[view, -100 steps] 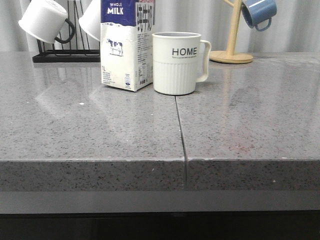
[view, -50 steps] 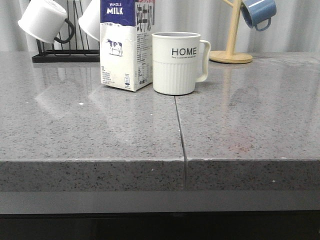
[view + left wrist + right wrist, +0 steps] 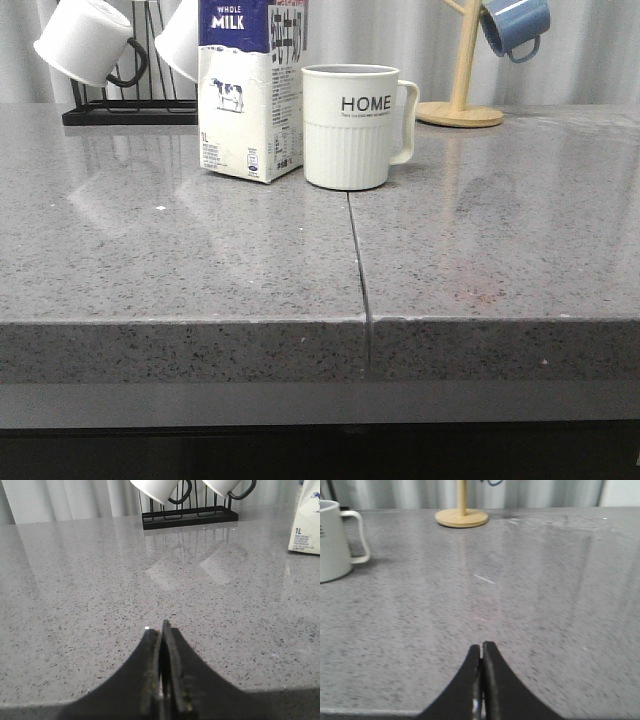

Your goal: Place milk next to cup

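Note:
The milk carton (image 3: pixel 250 90), white with a dark blue top and a cow picture, stands upright on the grey counter, right beside the left side of the cream ribbed "HOME" cup (image 3: pixel 350 125). The cup's handle points right. A corner of the carton shows in the left wrist view (image 3: pixel 307 527), and part of the cup with its handle shows in the right wrist view (image 3: pixel 335 540). My left gripper (image 3: pixel 161 630) is shut and empty, low over the counter near its front edge. My right gripper (image 3: pixel 481 649) is shut and empty, also near the front edge. Neither gripper shows in the front view.
A black rack (image 3: pixel 130 110) with plain white mugs (image 3: pixel 85 40) stands at the back left. A wooden mug tree (image 3: pixel 462 105) with a blue mug (image 3: pixel 515 25) stands at the back right. A seam (image 3: pixel 357 260) runs down the counter's middle.
The whole front view has shifted slightly left; carton and cup keep the same positions relative to each other.

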You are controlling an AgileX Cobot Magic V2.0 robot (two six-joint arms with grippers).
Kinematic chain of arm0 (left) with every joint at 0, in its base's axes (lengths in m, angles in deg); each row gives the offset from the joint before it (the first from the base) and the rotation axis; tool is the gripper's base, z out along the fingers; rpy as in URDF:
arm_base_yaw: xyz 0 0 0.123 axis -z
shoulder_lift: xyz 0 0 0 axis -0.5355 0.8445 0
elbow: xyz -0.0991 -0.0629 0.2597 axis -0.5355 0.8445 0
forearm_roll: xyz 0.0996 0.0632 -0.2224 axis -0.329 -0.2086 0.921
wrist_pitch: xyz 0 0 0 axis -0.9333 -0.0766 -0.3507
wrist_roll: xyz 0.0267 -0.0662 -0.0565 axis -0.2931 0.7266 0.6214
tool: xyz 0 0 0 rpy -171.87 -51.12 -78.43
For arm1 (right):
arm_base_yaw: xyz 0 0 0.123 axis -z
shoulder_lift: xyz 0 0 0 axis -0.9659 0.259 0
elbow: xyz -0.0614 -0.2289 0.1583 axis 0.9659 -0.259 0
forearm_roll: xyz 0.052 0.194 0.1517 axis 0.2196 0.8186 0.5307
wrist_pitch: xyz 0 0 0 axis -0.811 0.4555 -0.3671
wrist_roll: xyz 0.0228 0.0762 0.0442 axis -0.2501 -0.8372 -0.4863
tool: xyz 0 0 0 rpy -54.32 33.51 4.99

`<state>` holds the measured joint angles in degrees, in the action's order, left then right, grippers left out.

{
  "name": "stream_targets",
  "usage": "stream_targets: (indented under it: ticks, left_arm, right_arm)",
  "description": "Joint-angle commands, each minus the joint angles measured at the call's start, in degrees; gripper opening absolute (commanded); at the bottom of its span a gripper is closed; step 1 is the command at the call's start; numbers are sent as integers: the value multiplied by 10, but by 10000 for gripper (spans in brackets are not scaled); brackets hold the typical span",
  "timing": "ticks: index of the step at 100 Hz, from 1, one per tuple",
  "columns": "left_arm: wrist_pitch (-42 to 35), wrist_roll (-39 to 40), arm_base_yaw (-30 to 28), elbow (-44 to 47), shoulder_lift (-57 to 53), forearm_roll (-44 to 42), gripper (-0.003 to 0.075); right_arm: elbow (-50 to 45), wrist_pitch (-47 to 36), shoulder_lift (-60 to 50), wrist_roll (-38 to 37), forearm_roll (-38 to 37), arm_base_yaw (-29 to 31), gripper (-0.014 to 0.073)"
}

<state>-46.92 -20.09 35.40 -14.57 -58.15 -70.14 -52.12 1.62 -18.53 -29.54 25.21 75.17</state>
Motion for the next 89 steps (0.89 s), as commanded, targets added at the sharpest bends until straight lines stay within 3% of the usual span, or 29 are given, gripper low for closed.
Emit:
stream_targets:
  ticks: [1, 13, 89]
  left_arm:
    - [-43, 0, -1, 27, -17, 0, -20]
    - [-43, 0, -1, 27, -17, 0, -20]
    - [-43, 0, -1, 27, -17, 0, -20]
  right_arm:
    - [-9, -49, -34, 7, -3, 33, -67]
    - [-19, -27, -95, 11, 5, 56, -67]
    - [-20, -24, -91, 11, -3, 59, -67]
